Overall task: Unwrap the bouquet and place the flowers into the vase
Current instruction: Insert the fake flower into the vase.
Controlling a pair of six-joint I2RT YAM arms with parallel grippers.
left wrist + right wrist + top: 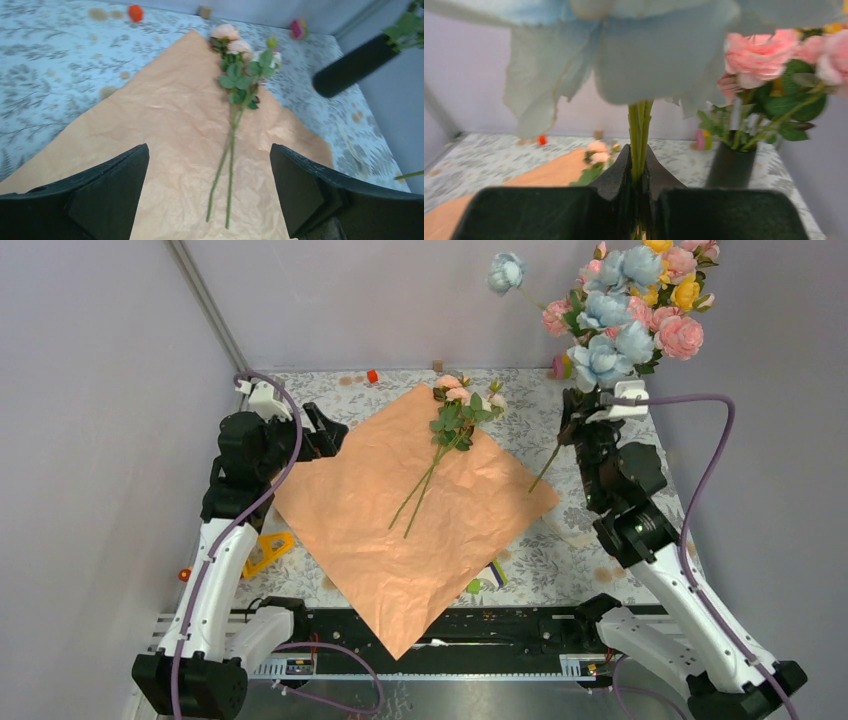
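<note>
The peach wrapping paper (400, 540) lies opened flat across the table (570, 550). A few of the flowers (455, 410) rest on its far half, blooms toward the far wall, with two thin green stems (227, 170) running side by side back toward the near edge. The left gripper (208, 150) hangs over the paper's left side, jaws spread wide with nothing between them, looking straight along those stems. On the right, the right gripper (638, 155) is pinched tight on green stems topped by a big pale-blue bloom (649, 50), held up just beside the black vase (730, 167). The vase stands at the far right and already carries pink, blue and yellow heads. These look like light pieces: fabric petals that would crush under a squeeze, and slim stems that probably bend and spring back. The sensible hold is the bare lower stem, below the leaves and never on the heads. The catch with the pair on the paper is that they lie flat against a thin, crinkly sheet, so a low pinch could snag the paper along with them. The smooth stems could also twist between the pads and let the top-heavy blooms swing on the way to the vase's mouth.
</note>
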